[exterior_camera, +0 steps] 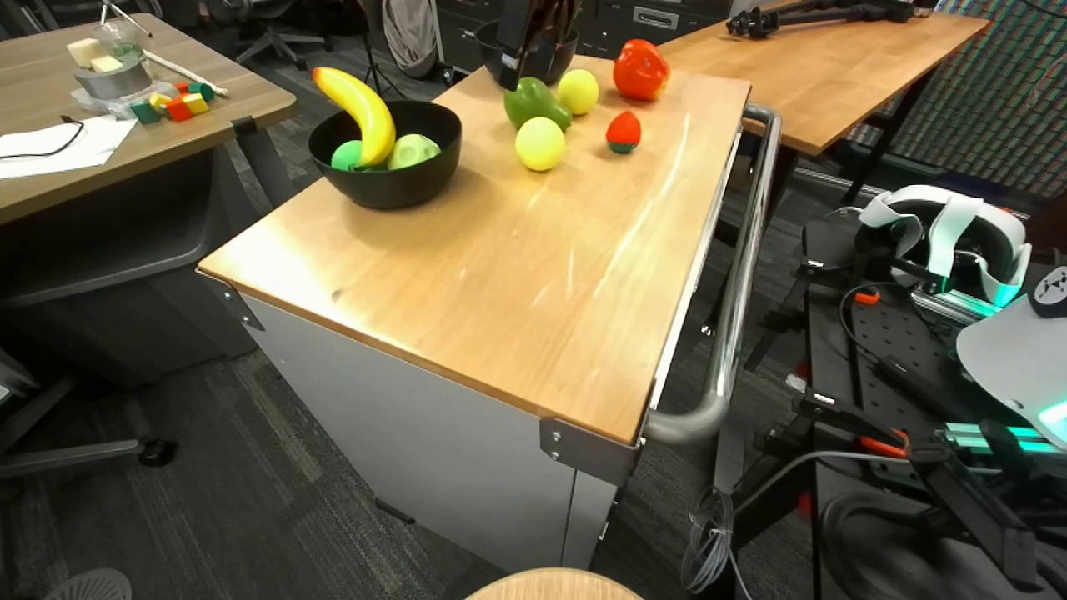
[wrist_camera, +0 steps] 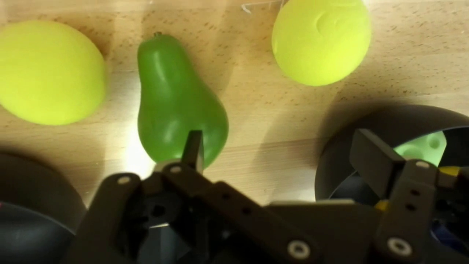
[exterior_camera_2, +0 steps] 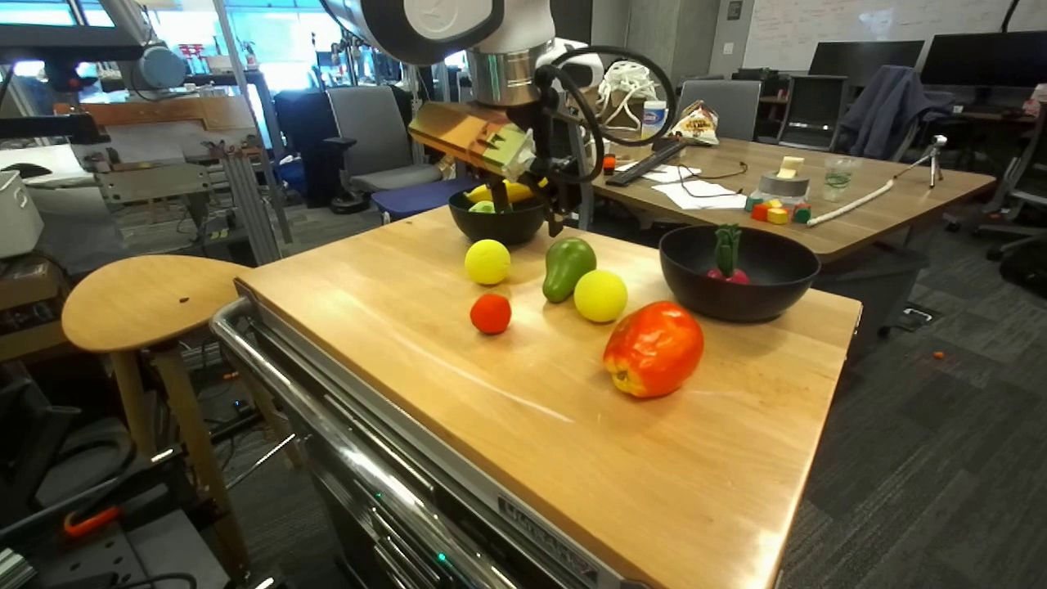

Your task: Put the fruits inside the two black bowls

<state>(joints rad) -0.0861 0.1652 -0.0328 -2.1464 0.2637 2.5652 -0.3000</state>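
Dark carpet (exterior_camera_2: 916, 458) surrounds a cart (exterior_camera: 417, 450) topped with a pale wooden tabletop (exterior_camera_2: 671, 466). Over the wood hangs the pincer (wrist_camera: 284, 154), its two fingers spread well apart. Seen from the wrist, one finger crosses the fat end of a green pear-shaped fruit (wrist_camera: 172, 99); whether they touch, I cannot tell. That fruit lies on the tabletop between a yellow ball (wrist_camera: 51, 73) on one side and a second yellow ball (wrist_camera: 322, 40) on the other.

Farther out on the wood, a small red fruit (exterior_camera_2: 491, 314) sits toward the chrome rail (exterior_camera: 743, 283), and a large red-orange fruit (exterior_camera_2: 654, 349) lies near a black bowl (exterior_camera_2: 728, 303). This bowl holds a pinkish-red piece with a leafy green top (exterior_camera_2: 727, 249). Well apart from it, on the same side of the tabletop, stands another black bowl (exterior_camera: 404, 192), where a banana (exterior_camera: 367, 114) rises past the rim beside a green ball (exterior_camera: 346, 155) and a pale green piece (exterior_camera: 413, 152).

Beyond the cart stand a round wooden stool (exterior_camera_2: 147, 298) and a second table bearing coloured blocks (exterior_camera_2: 776, 215).
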